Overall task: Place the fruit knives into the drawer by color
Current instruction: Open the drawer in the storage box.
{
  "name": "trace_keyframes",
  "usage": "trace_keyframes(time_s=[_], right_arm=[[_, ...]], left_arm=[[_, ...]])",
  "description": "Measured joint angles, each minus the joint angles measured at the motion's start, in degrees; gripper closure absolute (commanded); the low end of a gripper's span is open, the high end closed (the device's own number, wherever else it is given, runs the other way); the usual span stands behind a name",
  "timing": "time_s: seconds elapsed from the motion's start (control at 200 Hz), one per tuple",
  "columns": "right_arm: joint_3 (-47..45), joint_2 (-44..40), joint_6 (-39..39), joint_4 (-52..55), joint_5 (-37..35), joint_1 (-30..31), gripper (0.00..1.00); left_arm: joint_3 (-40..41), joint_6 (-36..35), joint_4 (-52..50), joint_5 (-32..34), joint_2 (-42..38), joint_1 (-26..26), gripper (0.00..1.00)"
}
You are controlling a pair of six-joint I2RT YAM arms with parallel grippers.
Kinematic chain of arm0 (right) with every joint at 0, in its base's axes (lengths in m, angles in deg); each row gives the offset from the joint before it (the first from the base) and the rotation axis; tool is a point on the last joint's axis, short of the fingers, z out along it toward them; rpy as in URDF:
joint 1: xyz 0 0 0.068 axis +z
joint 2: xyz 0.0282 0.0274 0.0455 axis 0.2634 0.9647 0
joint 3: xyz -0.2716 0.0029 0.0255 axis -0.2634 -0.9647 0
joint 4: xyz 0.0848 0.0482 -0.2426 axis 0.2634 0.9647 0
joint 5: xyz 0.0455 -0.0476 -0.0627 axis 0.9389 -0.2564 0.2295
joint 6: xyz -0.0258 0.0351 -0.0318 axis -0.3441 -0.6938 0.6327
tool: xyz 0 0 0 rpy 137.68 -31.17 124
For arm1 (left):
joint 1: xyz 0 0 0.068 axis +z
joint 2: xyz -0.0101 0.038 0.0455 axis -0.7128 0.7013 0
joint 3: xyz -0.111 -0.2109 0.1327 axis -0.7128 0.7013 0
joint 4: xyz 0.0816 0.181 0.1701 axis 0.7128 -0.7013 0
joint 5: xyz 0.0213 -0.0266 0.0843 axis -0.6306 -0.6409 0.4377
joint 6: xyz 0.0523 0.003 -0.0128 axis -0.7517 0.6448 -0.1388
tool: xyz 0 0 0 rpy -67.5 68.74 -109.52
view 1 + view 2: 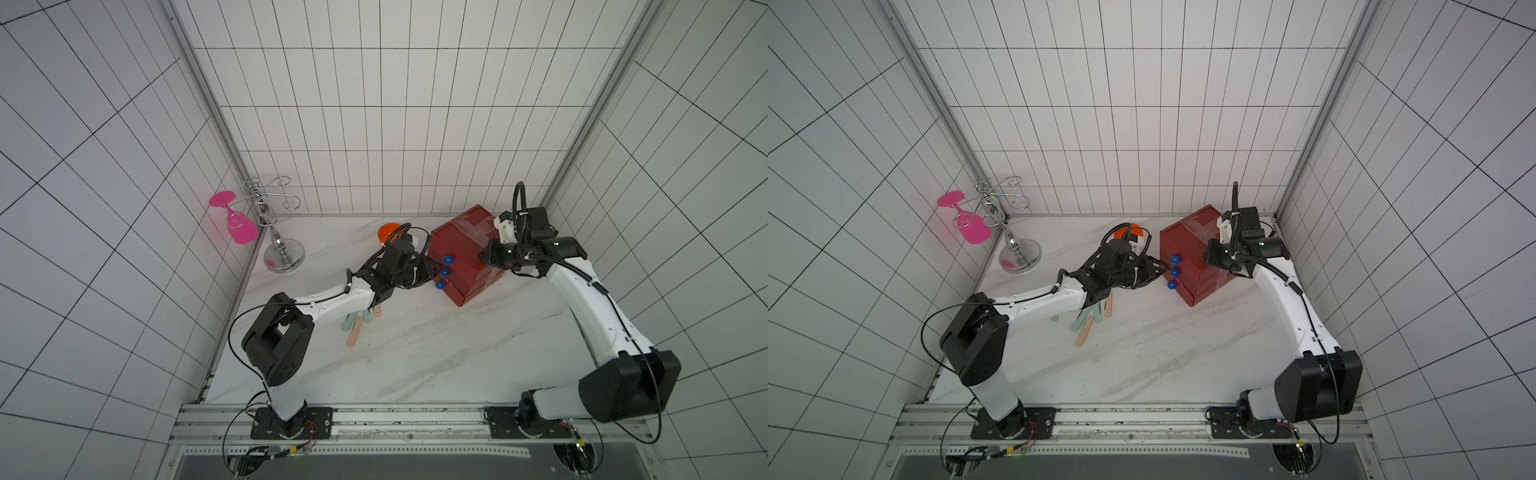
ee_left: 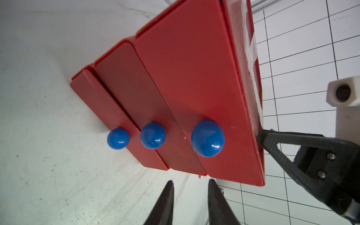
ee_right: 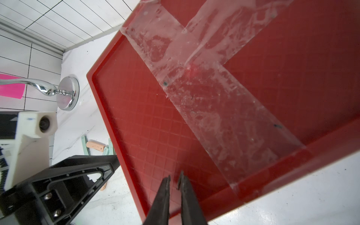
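Empty and slightly parted, the left hand [image 2: 191,181] is facing blue ball knobs [image 2: 208,138] on the red plastic drawer chest [image 2: 194,78]. The almost-closed, empty right hand [image 3: 175,174] is bracing it; pulling risks dragging it

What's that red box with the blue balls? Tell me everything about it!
It's a small chest of shiny red plastic with three stacked drawers, each with a round blue knob. All look shut or nearly. Clear, wrinkled tape crosses its gridded top. It stands upright on the white table, angled, near the back right corner. The right gripper sits at its top edge, maybe touching; the left gripper, slightly open, is just before the knobs.
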Motion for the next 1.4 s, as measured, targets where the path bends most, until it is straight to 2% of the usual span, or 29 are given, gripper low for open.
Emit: trace_keyframes(time_s=[0.165,0.3,0.7,1.104,1.259,1.404], right_arm=[[0.0,0.0,0.0,0.0,0.0,0.0,0.85],[0.0,0.0,0.0,0.0,0.0,0.0,0.85],[0.2,0.5,0.0,0.0,0.0,0.0,0.85],[0.2,0.7,0.3,0.0,0.1,0.0,0.85],[0.2,0.7,0.3,0.0,0.2,0.0,0.85],[0.2,0.9,0.3,-0.3,0.2,0.0,0.85]], left_arm=[[2.1,3.5,6.1,-1.5,2.0,0.0,0.66],[1.7,5.5,10.5,-2.9,5.4,0.0,0.60],[1.6,7.1,14.2,-3.7,9.8,0.0,0.48],[-0.7,7.1,15.6,-3.8,14.7,0.2,0.48],[-2.3,7.1,16.1,-4.0,15.6,0.5,0.50],[-2.3,7.1,16.8,-4.4,16.2,1.0,0.55]])
